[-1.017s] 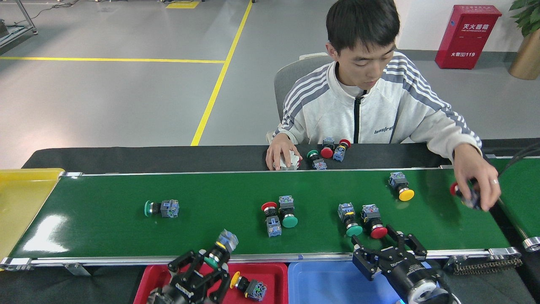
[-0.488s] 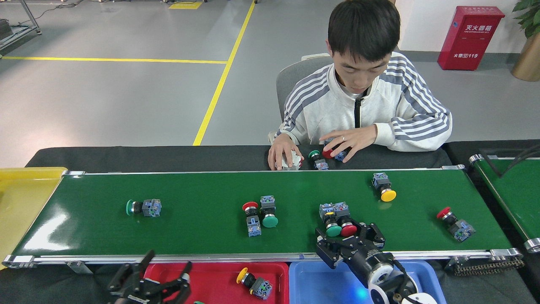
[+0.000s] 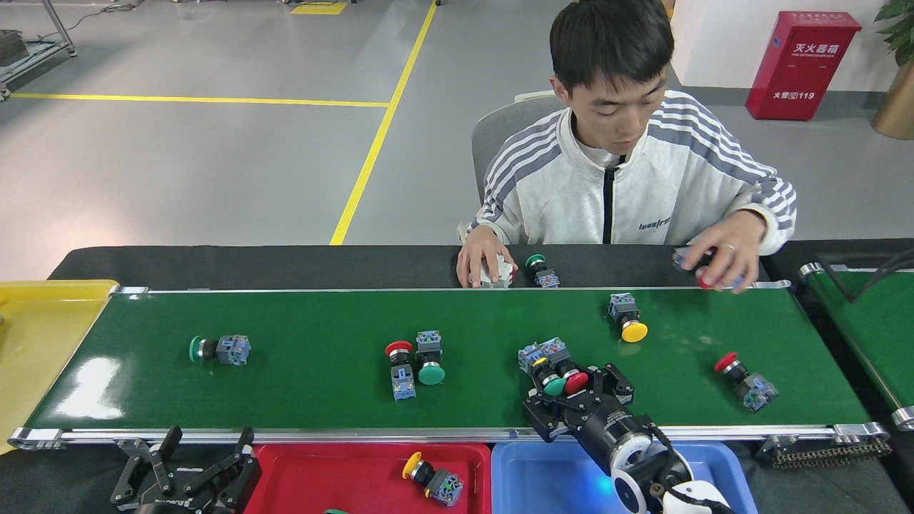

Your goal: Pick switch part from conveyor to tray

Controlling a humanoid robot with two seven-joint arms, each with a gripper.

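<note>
Tool [image 3: 564,389] tips hidden among two switch parts [image 3: 553,368].

Left claw [image 3: 189,477] low at the near edge, fingers [image 3: 166,450] spread wide apart, holding nothing. Right arm reaching forward and leftward from the lower right, right claw [image 3: 571,389] with fingers closed on two pieces.

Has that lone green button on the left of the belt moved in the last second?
Yes. The green button has drifted left along the conveyor, ending nearer the yellow tray than a second ago.
</note>
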